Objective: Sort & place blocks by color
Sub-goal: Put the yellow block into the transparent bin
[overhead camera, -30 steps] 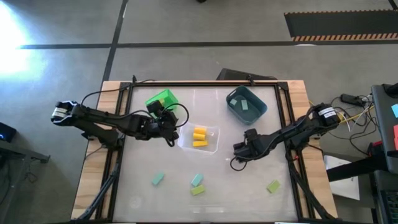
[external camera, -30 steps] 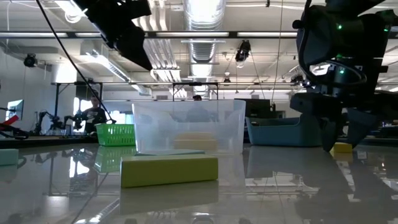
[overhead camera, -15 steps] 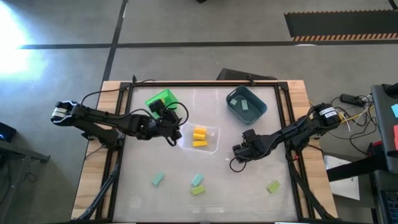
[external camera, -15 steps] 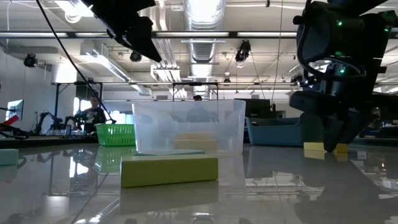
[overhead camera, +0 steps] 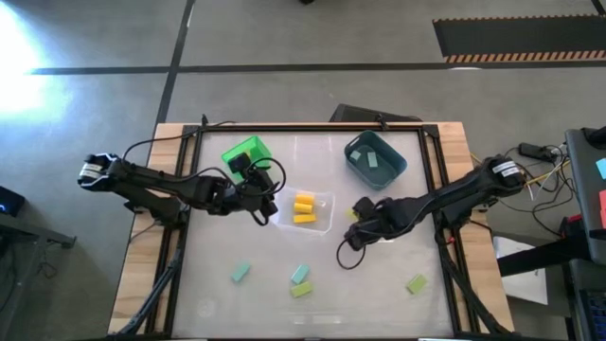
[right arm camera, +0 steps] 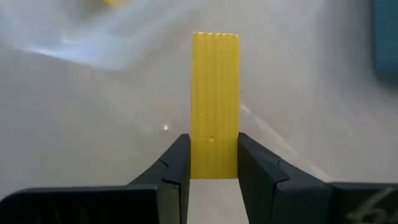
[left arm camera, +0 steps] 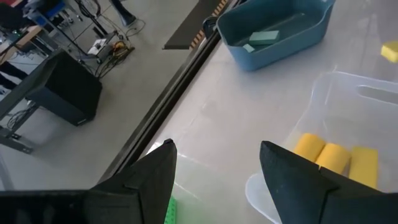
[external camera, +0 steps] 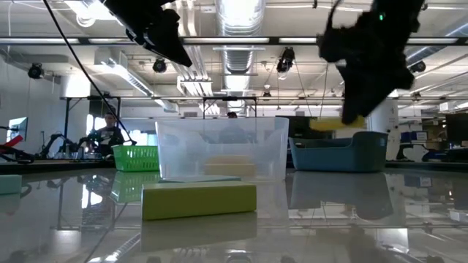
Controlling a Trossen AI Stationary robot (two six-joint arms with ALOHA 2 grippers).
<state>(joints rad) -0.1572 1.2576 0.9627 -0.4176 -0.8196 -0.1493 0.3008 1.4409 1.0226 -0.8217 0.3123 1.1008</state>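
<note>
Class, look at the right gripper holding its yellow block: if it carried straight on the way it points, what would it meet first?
The table top: the right gripper, shut on a yellow block, points steeply down toward it.

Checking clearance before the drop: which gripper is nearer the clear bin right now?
Left. The left gripper hangs right at the clear bin's edge on the green-bin side, open and empty. The right gripper sits a short gap off the opposite side, lifted, holding a yellow block.

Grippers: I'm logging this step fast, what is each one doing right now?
Left tool: open, empty, beside the clear bin.
Right tool: closed on a yellow block, lifted.
</note>
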